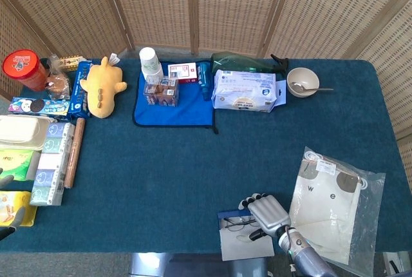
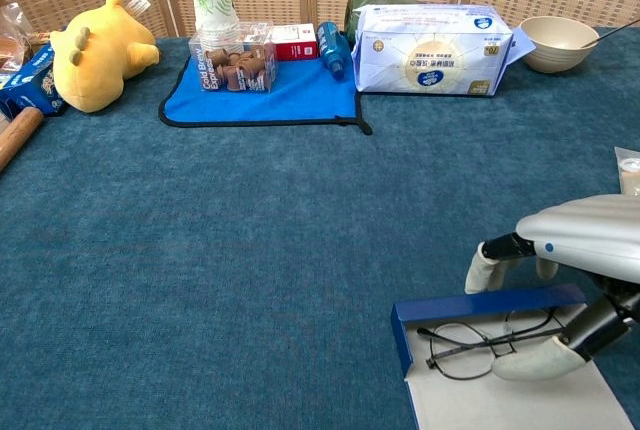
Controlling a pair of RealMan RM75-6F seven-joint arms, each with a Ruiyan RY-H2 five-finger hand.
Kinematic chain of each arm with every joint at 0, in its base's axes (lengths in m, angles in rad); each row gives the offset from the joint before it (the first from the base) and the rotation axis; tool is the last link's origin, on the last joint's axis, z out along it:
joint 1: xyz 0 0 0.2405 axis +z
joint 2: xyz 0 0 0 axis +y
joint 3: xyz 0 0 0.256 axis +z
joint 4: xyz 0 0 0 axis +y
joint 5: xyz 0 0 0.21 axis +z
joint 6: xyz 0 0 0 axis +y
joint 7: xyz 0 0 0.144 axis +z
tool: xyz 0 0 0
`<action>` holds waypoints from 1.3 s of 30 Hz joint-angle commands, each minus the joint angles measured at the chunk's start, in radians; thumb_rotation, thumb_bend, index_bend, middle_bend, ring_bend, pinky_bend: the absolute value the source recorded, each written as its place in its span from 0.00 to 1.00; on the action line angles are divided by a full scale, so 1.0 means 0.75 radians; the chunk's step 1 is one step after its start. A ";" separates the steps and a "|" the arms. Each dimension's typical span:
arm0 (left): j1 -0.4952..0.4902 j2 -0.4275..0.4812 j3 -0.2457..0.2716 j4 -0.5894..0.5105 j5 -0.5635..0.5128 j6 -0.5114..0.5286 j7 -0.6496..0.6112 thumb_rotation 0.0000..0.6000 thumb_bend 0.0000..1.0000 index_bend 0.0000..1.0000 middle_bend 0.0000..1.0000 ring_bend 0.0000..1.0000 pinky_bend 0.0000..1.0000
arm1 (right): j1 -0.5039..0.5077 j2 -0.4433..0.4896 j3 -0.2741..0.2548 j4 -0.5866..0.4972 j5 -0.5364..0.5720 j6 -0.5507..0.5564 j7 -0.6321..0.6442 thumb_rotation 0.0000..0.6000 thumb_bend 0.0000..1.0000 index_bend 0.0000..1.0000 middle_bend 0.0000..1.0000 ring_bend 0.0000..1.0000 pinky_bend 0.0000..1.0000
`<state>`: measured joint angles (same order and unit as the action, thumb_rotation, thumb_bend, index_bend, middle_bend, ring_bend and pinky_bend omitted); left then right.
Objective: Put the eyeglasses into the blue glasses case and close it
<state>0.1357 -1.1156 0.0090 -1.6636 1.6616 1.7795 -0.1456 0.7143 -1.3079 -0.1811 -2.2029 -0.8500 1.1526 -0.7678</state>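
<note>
The blue glasses case [image 2: 480, 307] lies open near the table's front edge, its white lining facing up; it also shows in the head view [image 1: 244, 245]. The thin dark-framed eyeglasses [image 2: 468, 352] [image 1: 234, 223] lie inside it against the blue wall. My right hand [image 2: 572, 245] [image 1: 266, 214] grips the case: its fingers [image 2: 482, 268] reach behind the blue wall and its thumb [image 2: 535, 360] lies inside on a temple of the eyeglasses. Only the fingertips of my left hand [image 1: 9, 218] show at the far left edge, spread over snack packs and holding nothing.
A clear plastic bag [image 1: 331, 203] with a white item lies right of the case. At the back are a tissue pack [image 2: 432, 50], a bowl [image 2: 558, 42], a blue mat [image 2: 265, 100] with a cup and boxes, and a yellow plush [image 2: 95, 55]. Snack boxes [image 1: 48, 161] line the left side.
</note>
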 commanded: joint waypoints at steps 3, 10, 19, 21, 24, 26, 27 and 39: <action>0.001 0.001 0.000 0.001 -0.001 0.001 -0.001 1.00 0.29 0.21 0.13 0.00 0.00 | -0.006 -0.001 -0.003 -0.002 -0.014 -0.004 0.000 0.29 0.18 0.28 0.30 0.22 0.32; 0.003 0.002 -0.001 -0.001 -0.001 0.003 0.001 1.00 0.29 0.21 0.13 0.00 0.00 | -0.018 -0.006 0.005 0.007 -0.086 -0.006 0.019 0.29 0.18 0.26 0.29 0.22 0.32; 0.006 0.003 -0.001 -0.005 0.004 0.011 0.007 1.00 0.29 0.21 0.13 0.00 0.00 | -0.097 0.006 0.001 0.037 -0.399 0.070 0.106 0.31 0.20 0.14 0.24 0.16 0.31; 0.006 0.004 -0.002 -0.006 0.006 0.014 0.007 1.00 0.29 0.21 0.13 0.00 0.00 | -0.132 0.002 -0.014 0.051 -0.486 0.102 0.134 0.39 0.22 0.11 0.22 0.15 0.30; 0.009 0.009 -0.006 -0.005 0.009 0.024 0.003 1.00 0.29 0.21 0.13 0.00 0.00 | -0.192 -0.012 -0.051 0.096 -0.621 0.164 0.161 0.48 0.24 0.07 0.20 0.13 0.30; 0.011 0.014 -0.010 -0.001 0.011 0.036 -0.002 1.00 0.29 0.21 0.13 0.00 0.00 | -0.248 -0.029 -0.081 0.138 -0.721 0.218 0.188 0.51 0.24 0.05 0.19 0.11 0.29; 0.011 0.017 -0.012 0.001 0.013 0.040 -0.004 1.00 0.29 0.21 0.13 0.00 0.00 | -0.267 -0.035 -0.091 0.152 -0.751 0.237 0.198 0.51 0.24 0.04 0.19 0.11 0.29; 0.011 0.046 -0.042 0.035 0.011 0.090 -0.108 1.00 0.29 0.20 0.13 0.00 0.00 | -0.543 -0.176 -0.180 0.484 -1.117 0.511 0.379 0.70 0.24 0.01 0.17 0.07 0.25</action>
<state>0.1447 -1.0832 -0.0199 -1.6404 1.6682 1.8437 -0.2233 0.3484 -1.4118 -0.3012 -1.8935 -1.6379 1.4931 -0.5255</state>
